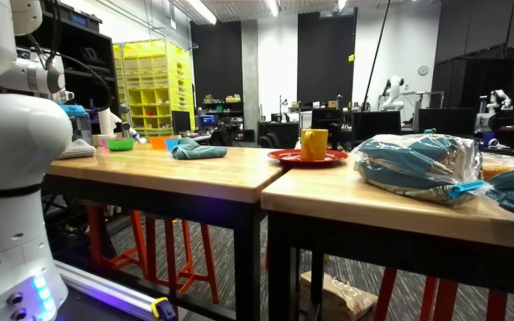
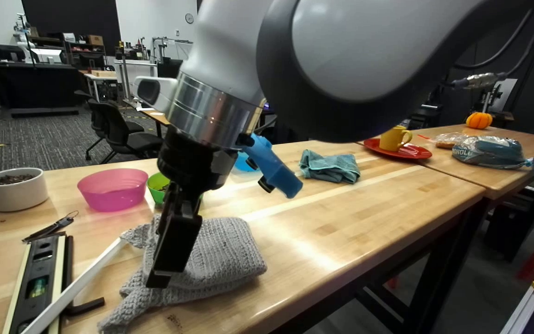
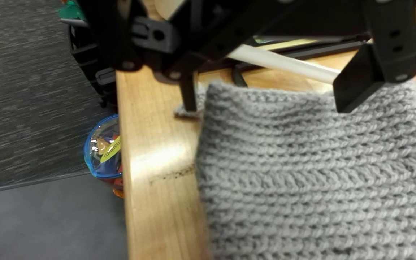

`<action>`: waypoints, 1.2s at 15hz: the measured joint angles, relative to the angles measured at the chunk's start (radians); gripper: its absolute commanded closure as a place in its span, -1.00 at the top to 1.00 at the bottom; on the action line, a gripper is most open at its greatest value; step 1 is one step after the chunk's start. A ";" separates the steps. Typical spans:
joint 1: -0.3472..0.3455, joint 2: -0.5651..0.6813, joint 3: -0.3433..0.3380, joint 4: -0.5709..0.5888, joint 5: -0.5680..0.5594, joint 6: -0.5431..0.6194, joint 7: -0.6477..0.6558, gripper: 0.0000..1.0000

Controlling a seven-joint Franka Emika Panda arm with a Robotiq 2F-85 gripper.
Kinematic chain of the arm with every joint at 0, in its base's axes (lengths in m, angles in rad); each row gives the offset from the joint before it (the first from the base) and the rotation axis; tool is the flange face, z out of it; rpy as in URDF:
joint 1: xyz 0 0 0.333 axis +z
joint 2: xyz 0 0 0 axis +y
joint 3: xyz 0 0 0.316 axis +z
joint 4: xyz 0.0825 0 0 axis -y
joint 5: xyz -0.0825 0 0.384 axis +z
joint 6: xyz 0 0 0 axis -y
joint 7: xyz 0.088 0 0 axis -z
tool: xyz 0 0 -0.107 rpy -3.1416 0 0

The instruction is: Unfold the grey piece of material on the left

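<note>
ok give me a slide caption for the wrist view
Fingers spread apart at the edge of a folded grey knit on a wooden tabletop.

Plastic bag (image 2: 489, 151): letters "NOL" readable, rest unclear | yellow label (image 3: 110, 149) on blue-rimmed container (image 3: 107, 176): lettering upside-down, unreadable

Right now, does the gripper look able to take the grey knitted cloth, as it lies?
Most likely yes: the gripper stands open by an edge of the grey knitted cloth, and I see nothing lying on it. The white strip nearby does not seem to block the way.
</note>
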 measured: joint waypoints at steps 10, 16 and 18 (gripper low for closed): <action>-0.016 -0.001 0.023 0.025 0.000 -0.072 0.017 -1.00; -0.033 -0.032 0.022 0.029 0.002 -0.080 0.037 -0.98; -0.050 -0.062 0.020 0.027 0.013 -0.096 0.039 -0.98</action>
